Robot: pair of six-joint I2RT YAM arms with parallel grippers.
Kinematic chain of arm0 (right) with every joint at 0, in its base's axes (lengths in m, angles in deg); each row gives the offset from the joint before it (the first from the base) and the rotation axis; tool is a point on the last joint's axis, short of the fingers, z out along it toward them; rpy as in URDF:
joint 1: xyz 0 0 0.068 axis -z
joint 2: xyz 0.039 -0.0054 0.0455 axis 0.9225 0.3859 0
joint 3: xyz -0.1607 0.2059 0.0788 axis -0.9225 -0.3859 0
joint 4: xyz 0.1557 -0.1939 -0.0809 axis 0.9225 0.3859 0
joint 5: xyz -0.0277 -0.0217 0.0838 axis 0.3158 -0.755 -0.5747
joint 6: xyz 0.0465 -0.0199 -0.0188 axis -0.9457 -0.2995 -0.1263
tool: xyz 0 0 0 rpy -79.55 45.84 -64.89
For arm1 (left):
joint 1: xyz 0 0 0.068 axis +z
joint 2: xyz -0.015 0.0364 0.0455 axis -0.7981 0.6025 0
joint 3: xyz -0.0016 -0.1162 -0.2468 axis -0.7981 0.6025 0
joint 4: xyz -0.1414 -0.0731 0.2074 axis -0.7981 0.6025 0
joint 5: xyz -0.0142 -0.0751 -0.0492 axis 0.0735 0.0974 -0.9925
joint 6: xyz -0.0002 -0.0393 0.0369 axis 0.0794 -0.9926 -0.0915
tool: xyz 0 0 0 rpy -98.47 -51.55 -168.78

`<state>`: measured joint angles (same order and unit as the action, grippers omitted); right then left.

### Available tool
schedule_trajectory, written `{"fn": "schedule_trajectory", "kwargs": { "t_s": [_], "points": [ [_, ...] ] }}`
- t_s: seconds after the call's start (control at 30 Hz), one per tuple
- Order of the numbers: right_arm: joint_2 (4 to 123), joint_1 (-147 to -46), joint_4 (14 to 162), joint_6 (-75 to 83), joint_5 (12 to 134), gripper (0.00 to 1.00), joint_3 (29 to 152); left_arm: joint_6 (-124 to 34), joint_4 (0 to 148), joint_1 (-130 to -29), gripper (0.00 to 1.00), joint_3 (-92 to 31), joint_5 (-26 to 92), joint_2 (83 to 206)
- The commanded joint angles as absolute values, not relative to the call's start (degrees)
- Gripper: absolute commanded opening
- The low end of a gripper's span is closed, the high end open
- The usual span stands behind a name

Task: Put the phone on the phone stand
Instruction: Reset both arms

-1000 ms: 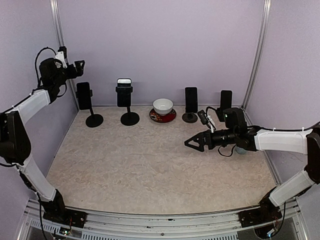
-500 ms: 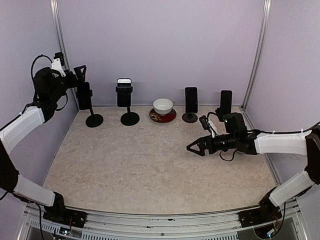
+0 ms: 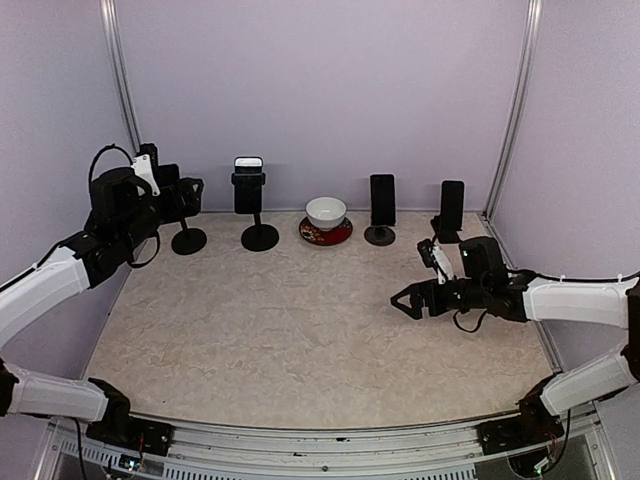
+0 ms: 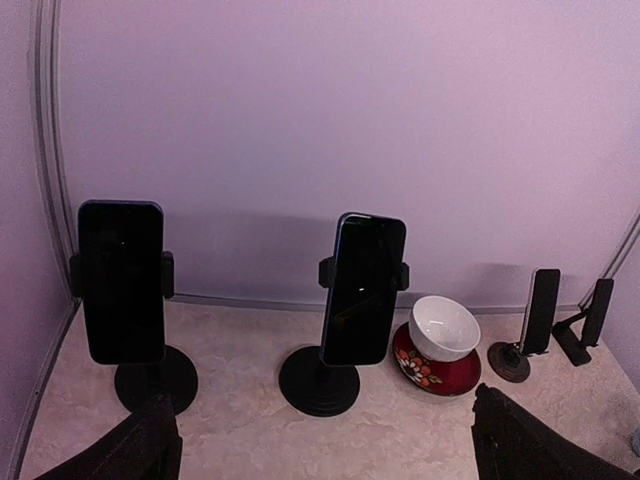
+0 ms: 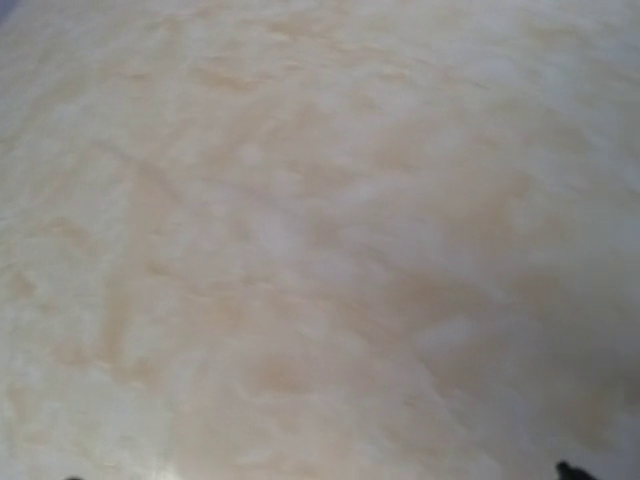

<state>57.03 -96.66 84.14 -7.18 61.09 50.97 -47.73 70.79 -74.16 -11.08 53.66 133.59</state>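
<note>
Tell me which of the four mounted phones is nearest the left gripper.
The leftmost phone; the left gripper hovers just in front of it, while the other three stand farther right.

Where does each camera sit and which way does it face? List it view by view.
Top external: above and behind the bases, looking down the table to the back wall; left gripper and right gripper show.
Left wrist: on the left arm, facing the back wall; own fingertips at the bottom corners.
Right wrist: facing down at the bare table; only a fingertip speck.
Shared: top external and left wrist both show the white bowl.
</note>
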Motion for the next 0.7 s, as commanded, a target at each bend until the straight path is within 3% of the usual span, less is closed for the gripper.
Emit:
{"fn": "schedule_trajectory", "kwargs": {
  "t_s": [0.0,0.3,0.4,0.67],
  "points": [
    [53.9,-95.4,85.0,-7.4,67.3,1.0,48.2,-51.2,81.2,-78.1,0.99,-10.5,61.2,133.4],
    [49.1,-92.7,86.3,-8.4,73.6,1.0,43.8,-54.1,93.3,-79.0,0.99,-8.0,61.1,135.0],
    [48.4,-91.8,86.0,-9.4,74.5,1.0,42.3,-54.3,89.0,-79.4,0.99,-2.9,57.2,134.4],
    [45.5,-89.5,86.8,-11.3,80.3,1.0,38.5,-52.5,76.5,-81.6,0.99,10.4,62.6,128.5]
  ]
}}
